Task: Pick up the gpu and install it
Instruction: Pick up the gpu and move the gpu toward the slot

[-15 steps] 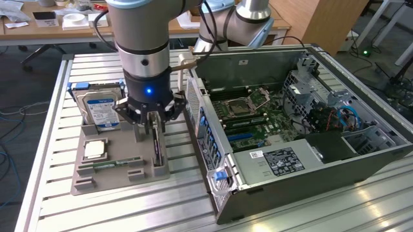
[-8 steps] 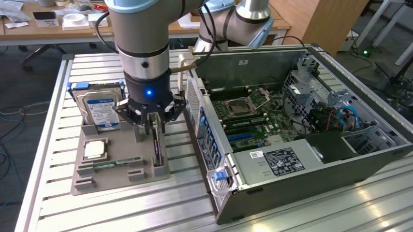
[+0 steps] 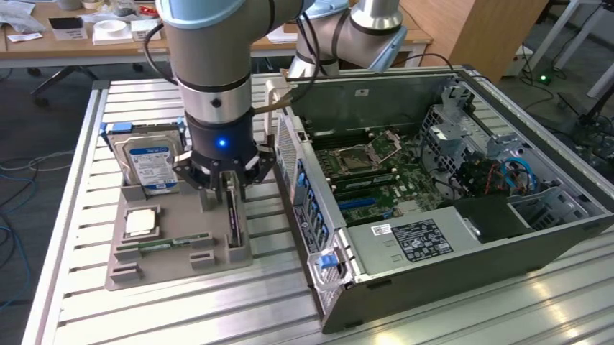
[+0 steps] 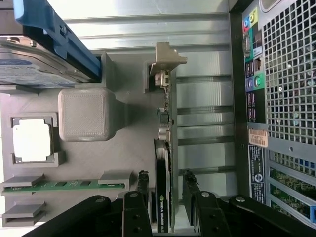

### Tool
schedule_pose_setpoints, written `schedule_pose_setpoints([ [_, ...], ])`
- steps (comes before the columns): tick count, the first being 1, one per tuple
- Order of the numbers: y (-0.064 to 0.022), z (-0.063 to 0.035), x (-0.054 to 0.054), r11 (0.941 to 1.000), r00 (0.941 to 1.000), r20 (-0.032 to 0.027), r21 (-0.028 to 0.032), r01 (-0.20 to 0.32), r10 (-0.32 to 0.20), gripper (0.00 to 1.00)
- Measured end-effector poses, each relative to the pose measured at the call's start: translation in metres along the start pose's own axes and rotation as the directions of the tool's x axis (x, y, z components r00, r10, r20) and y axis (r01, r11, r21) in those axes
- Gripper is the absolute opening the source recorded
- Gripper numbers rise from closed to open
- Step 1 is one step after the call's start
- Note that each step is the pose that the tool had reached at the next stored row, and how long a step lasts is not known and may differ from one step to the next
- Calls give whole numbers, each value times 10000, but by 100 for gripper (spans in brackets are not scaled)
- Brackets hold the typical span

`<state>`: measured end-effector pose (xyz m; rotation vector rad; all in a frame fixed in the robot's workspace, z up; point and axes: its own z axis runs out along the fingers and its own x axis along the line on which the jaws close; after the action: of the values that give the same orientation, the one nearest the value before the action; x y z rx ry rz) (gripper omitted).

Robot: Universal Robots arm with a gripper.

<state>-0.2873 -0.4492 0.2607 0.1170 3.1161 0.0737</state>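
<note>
- The gpu [image 4: 163,168] stands on its long edge in a slot of the gray holder tray [image 3: 172,269], with its silvery bracket [image 4: 166,59] at one end. Upright like that, both flat faces are offered for a pinch.
- Your gripper [image 4: 165,182] hangs right over the card's middle part. The fingers [image 4: 143,182] are apart, one on each side, with a sliver of gap showing on both. Nothing is clamped, and the card sits in its slot.
- Same tray: the memory stick [image 4: 64,185] lies in its cradles, the processor chip [image 4: 32,140] sits in its square pocket, and the hard drive [image 3: 149,162] is propped at the tray's end. All look clear of the fingers.
- Watch the open computer case [image 3: 432,187]. It lies on the desk [image 3: 86,316] just beside the tray, on the exterior view's right, and its rear panel looks like the nearest obstacle on that side.
</note>
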Motion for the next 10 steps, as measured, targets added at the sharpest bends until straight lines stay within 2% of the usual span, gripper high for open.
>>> schedule_pose_setpoints([
  [10, -3, 128, 3, 10000, 10000, 5, 52, 2, -2, 41],
])
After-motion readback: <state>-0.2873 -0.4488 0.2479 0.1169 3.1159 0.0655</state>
